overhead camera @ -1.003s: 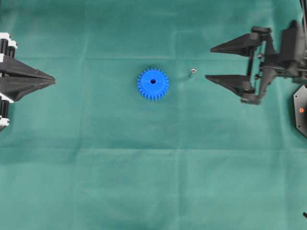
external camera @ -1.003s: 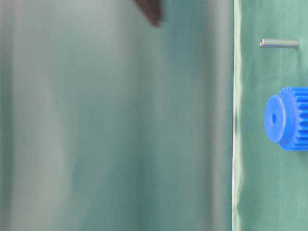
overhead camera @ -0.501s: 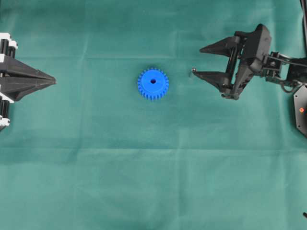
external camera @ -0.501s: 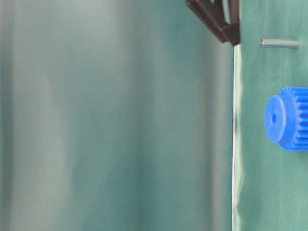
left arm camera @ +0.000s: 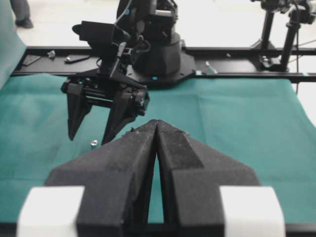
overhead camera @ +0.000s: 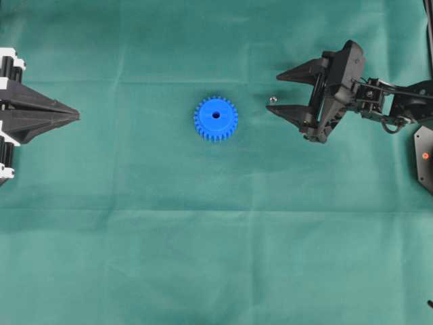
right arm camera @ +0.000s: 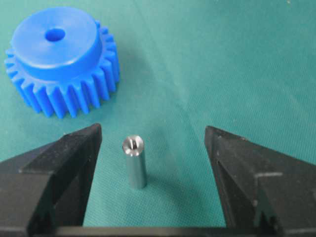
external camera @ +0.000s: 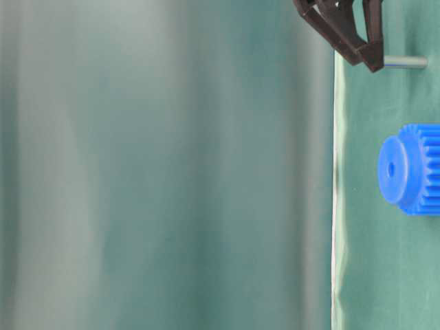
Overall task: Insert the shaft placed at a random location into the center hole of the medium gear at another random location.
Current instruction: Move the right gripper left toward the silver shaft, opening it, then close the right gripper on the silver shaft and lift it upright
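Note:
The shaft point(right arm camera: 135, 162) is a small silver pin standing upright on the green cloth, also seen as the shaft point(overhead camera: 272, 99) from overhead. My right gripper point(right arm camera: 153, 131) is open with a finger on each side of the pin. The pin stands nearer the left finger point(right arm camera: 64, 168) and touches neither. The medium gear point(overhead camera: 216, 118), bright blue, lies flat to the pin's left with its center hole point(overhead camera: 216, 115) facing up and empty. My left gripper point(overhead camera: 74, 116) rests shut at the far left edge, holding nothing.
Green cloth point(overhead camera: 216, 257) covers the whole table. A black plate point(overhead camera: 424, 157) with a red dot sits at the right edge. The right arm's base and a black rail point(left arm camera: 222, 52) lie beyond the cloth's far edge in the left wrist view.
My right gripper has travelled left and come down, so its open fingers now stand on either side of the shaft. The gear, the shaft and the left gripper have not moved.

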Action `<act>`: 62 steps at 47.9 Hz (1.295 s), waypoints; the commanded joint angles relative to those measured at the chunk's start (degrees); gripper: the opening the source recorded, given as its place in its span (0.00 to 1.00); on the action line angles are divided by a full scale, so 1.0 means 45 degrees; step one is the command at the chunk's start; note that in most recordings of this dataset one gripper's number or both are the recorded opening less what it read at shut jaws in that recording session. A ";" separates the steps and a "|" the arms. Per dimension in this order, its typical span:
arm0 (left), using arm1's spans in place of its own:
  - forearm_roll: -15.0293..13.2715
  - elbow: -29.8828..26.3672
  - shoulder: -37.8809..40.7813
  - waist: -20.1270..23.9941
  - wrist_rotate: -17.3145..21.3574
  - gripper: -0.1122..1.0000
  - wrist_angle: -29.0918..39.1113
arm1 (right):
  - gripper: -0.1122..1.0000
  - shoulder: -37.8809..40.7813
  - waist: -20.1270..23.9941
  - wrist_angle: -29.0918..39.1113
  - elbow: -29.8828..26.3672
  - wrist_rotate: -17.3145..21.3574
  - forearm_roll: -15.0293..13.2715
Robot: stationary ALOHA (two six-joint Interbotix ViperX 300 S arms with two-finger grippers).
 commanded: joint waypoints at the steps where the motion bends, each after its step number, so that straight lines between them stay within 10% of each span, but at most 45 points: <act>1: 0.0020 -0.0293 0.0098 0.0000 0.0000 0.10 0.0000 | 0.82 -0.0039 0.0000 -0.0195 -0.0234 -0.0059 0.0039; 18: 0.0020 -0.0293 0.0098 0.0000 0.0000 0.10 0.0039 | 0.72 0.0254 0.0215 -0.0098 -0.0371 0.0000 0.0020; 32: 0.0020 -0.0293 0.0020 0.0000 0.0000 0.10 0.0059 | 0.22 0.0332 0.0234 0.0059 -0.0430 -0.0020 0.0039; 62: 0.0020 -0.0312 0.0020 0.0000 0.0000 0.10 0.0156 | 0.22 -0.1660 0.0234 0.2324 -0.0723 -0.0020 0.0039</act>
